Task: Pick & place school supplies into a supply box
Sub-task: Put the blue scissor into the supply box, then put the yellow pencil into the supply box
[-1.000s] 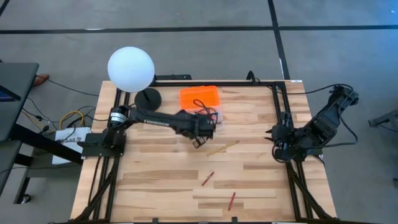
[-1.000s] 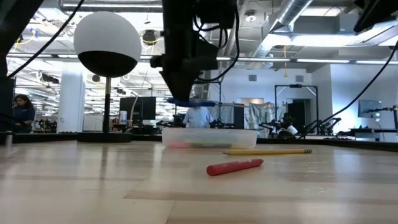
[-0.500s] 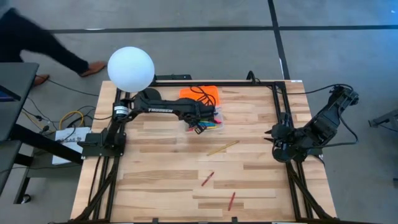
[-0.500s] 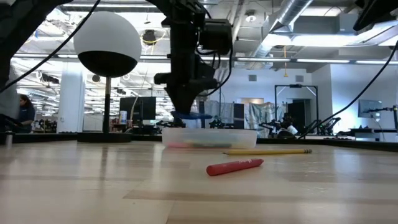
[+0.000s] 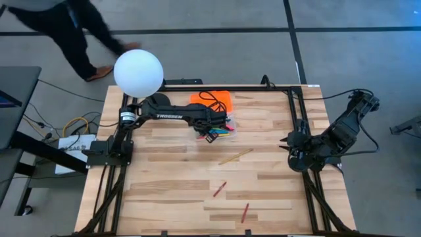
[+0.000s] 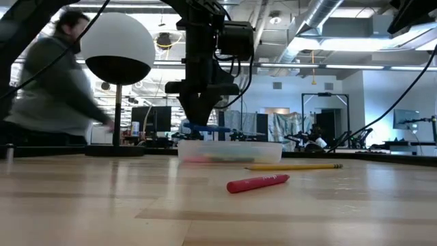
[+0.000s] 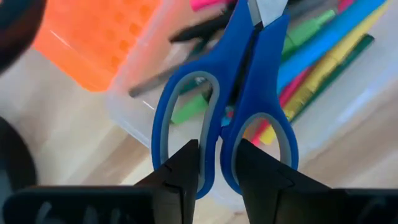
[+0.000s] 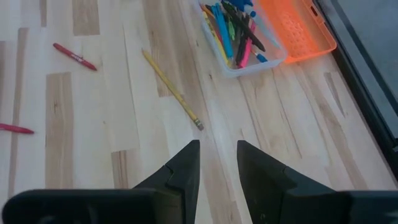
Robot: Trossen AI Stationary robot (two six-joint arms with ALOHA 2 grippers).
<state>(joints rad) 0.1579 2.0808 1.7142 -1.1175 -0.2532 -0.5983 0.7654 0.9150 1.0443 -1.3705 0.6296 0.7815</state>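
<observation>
1. While it hangs just above the box (image 5: 227, 126), the left gripper (image 7: 216, 169) pinches the blue scissors (image 7: 239, 93) between its fingers (image 7: 183, 171), with one handle loop on each side.
2. The scissors point out over the pens (image 7: 311, 56) lying in the clear box.
3. The orange lid (image 5: 212, 100) lies just beside the box, next to the white lamp (image 5: 138, 72).
4. A yellow pencil (image 5: 236, 157) lies near the box, and two red pens (image 5: 220, 189) lie nearer the table's front edge.
5. The right gripper (image 8: 216, 163) waits at the right side of the table (image 5: 164, 191), fingers a little apart and holding nothing.
6. A person (image 6: 51, 89) goes by behind the table.
</observation>
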